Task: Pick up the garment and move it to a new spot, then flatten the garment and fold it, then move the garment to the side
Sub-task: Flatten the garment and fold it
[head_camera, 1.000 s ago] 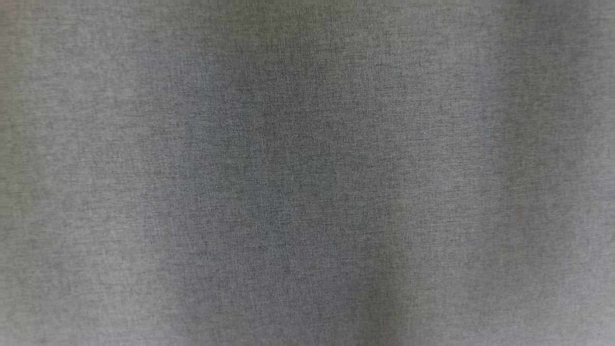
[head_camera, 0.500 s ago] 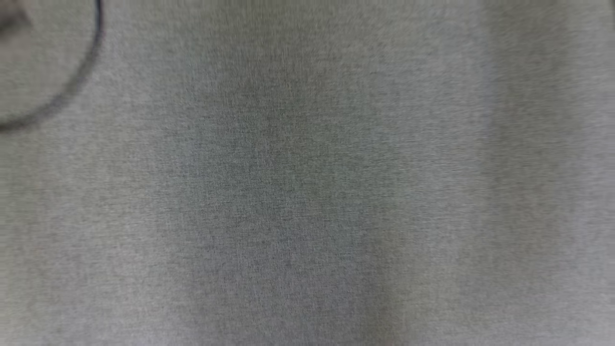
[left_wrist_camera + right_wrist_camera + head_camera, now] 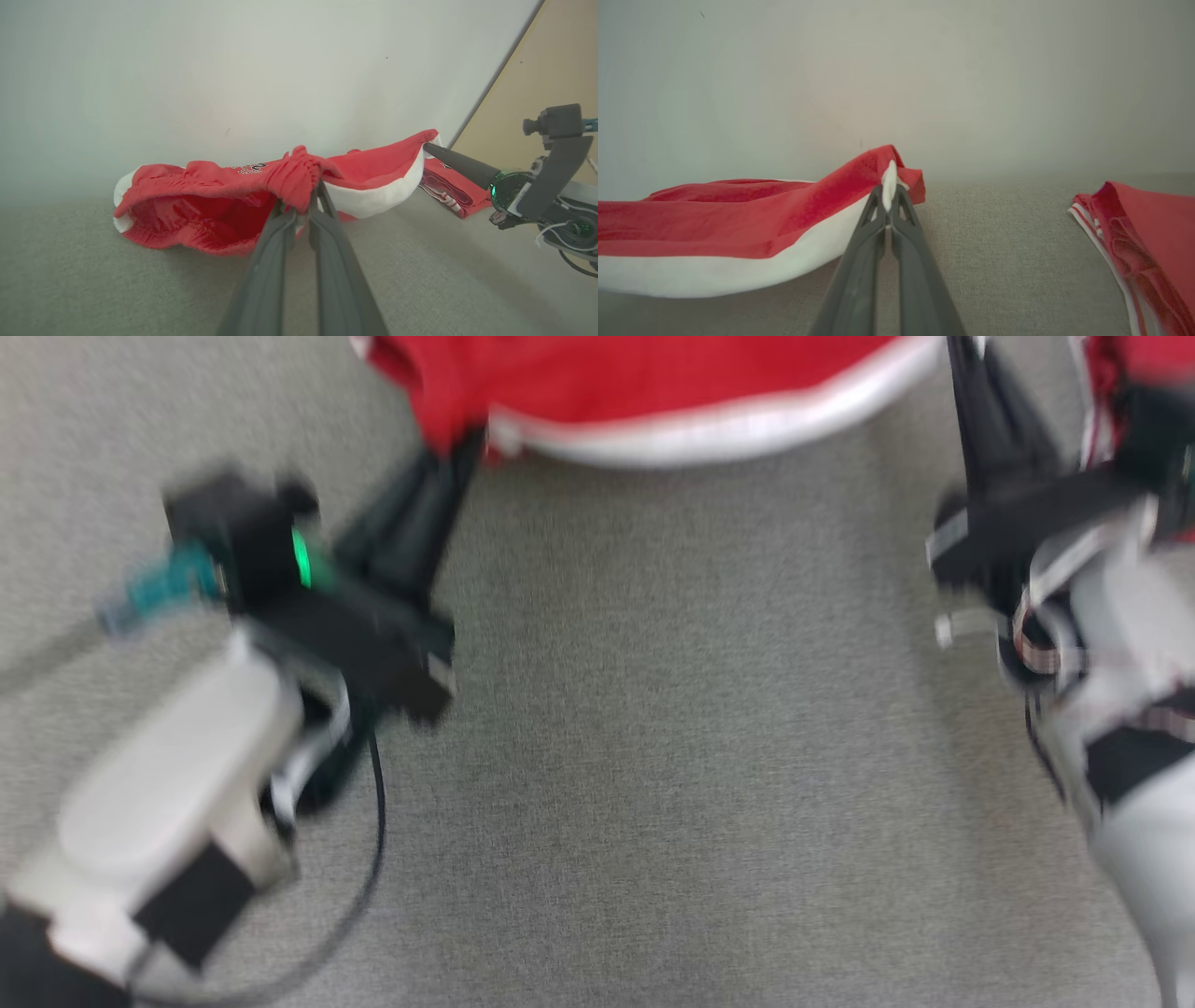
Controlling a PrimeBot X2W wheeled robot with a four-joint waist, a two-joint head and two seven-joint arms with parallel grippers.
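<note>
— Whereabouts of the red fabric garment with white hem band (image 3: 205, 214)?
— Slung between both jaws, sagging low over the grey woven surface (image 3: 653, 756), close to the pale wall (image 3: 233, 70).
— Jaws?
— Left jaws narrow, pinching the gathered red edge. Right jaws closed tight on the white-banded corner.
— Long axis?
— Left to right across the robot, one end at each arm, neither arm nearer. Probably ready for laying flat.

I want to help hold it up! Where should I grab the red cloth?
Probably the cloth by its loose white-edged end, from the robot's left: it sags toward the surface, while the left claw and right claw pinch the other parts.
</note>
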